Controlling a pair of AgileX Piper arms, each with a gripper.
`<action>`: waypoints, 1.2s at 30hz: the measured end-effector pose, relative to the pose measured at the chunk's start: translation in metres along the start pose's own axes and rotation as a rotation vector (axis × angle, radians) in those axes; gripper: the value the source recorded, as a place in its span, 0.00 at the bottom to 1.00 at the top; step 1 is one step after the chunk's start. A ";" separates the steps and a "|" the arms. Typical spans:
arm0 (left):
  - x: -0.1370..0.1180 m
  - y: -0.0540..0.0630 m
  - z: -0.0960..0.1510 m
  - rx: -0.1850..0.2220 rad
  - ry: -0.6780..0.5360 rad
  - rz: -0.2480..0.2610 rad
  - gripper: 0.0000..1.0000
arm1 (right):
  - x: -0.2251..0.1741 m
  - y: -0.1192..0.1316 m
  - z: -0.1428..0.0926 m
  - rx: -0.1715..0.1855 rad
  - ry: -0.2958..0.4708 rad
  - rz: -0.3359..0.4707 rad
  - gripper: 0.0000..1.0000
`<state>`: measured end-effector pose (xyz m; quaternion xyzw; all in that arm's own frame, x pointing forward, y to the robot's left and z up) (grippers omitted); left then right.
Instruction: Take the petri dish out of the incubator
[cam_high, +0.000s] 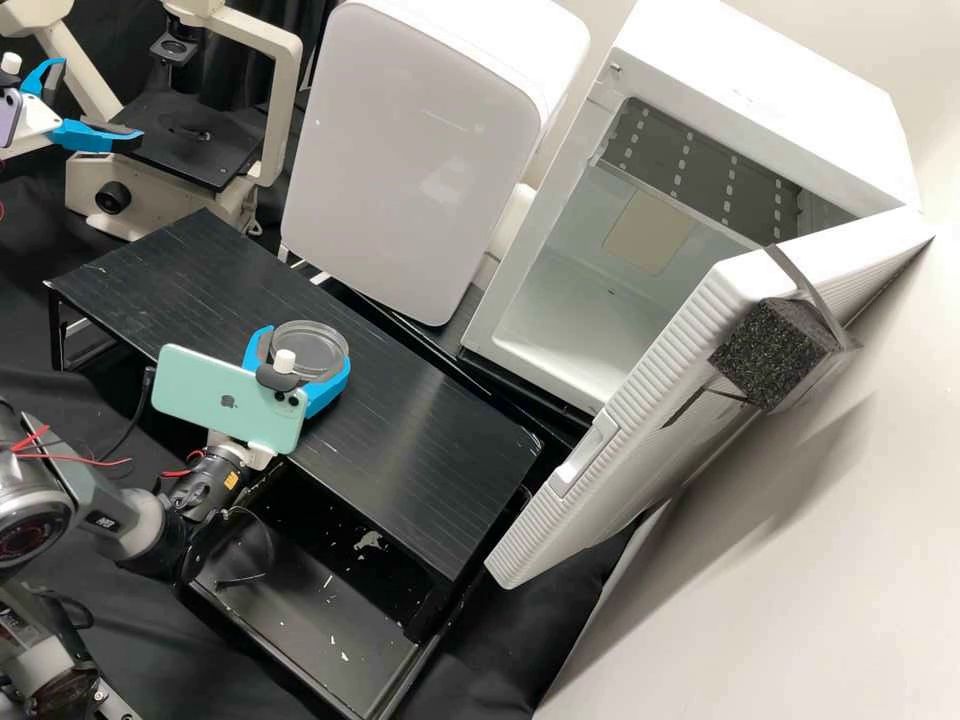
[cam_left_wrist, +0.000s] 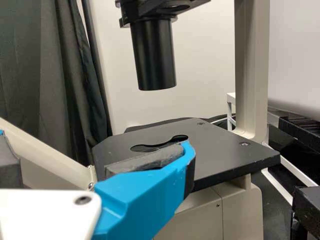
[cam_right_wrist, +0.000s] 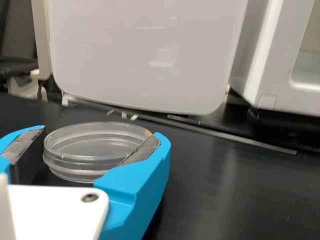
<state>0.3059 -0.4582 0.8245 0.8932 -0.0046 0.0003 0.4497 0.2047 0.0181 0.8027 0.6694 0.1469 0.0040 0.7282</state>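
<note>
The right gripper (cam_high: 309, 347) is gripping the petri dish (cam_right_wrist: 95, 145) between its parted fingers, over the desk (cam_high: 420, 430), between its long edges. The left gripper (cam_high: 100, 102) is holding its fingers wide open near the microscope stage (cam_high: 190, 140).

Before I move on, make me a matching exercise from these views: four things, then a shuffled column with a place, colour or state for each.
Things
1. Petri dish
2. Incubator door
3. Left end effector
4. Microscope stage

Places, colours, states
A. Open, holding nothing
B. Flat and black
C. Between the fingers of the right end effector
D. White, swung open

Right pairs: 1-C, 2-D, 3-A, 4-B
</note>
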 end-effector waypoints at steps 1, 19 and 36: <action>0.000 0.000 0.000 0.000 0.000 0.000 1.00 | 0.000 0.000 0.000 0.006 0.001 0.007 0.00; 0.000 0.000 0.000 0.000 0.000 0.000 1.00 | -0.007 0.000 -0.004 -0.003 0.016 0.032 1.00; 0.000 0.000 0.000 0.000 0.000 0.000 1.00 | -0.044 0.020 -0.032 0.085 0.084 0.267 1.00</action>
